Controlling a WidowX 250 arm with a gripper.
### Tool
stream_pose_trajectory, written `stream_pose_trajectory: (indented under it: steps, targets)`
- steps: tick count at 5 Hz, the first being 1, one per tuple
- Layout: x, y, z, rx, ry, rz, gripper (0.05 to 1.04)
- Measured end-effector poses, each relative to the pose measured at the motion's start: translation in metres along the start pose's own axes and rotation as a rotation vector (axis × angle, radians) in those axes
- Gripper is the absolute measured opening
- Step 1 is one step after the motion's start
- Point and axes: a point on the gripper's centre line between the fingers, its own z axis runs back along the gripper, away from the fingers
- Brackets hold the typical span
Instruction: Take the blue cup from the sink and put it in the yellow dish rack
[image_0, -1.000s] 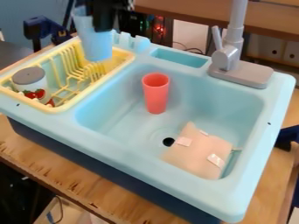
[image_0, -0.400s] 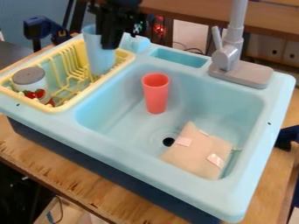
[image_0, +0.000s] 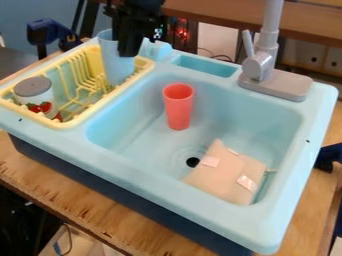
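Wooden desk (image_0: 40, 182) below | blue cup (image_0: 115, 69) has dropped into the yellow rack (image_0: 67, 123), fingers (image_0: 127, 47) clamped on it | placement looks nearly done, release probably left

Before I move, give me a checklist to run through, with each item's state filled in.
1. Hand at the blue cup: ok.
2. Secure grip on that cup: cannot tell.
3. Blue cup roughly upright: ok.
4. Its base resting on the yellow rack: cannot tell.
5. Red cup upright in the sink: ok.
6. Sink free of things: not ok, red cup and cushion inside.
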Motion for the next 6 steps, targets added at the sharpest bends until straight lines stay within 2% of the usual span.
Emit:
stream_pose_trajectory:
  steps: [1, 2, 3, 4, 5, 6]
  targets:
    - [0.002, 0.000, -0.014, -0.017, -0.039, -0.014, 0.091]
    - [-0.004, 0.000, -0.017, -0.036, -0.141, -0.020, 0.114]
    - [-0.007, 0.001, -0.021, -0.073, -0.166, -0.026, 0.304]
    - [-0.012, -0.001, -0.020, -0.094, -0.141, -0.013, 0.584]
    - [-0.011, 0.000, -0.003, -0.098, -0.161, -0.009, 0.870]
    - [-0.015, -0.001, 0.006, -0.098, -0.175, -0.003, 1.009]
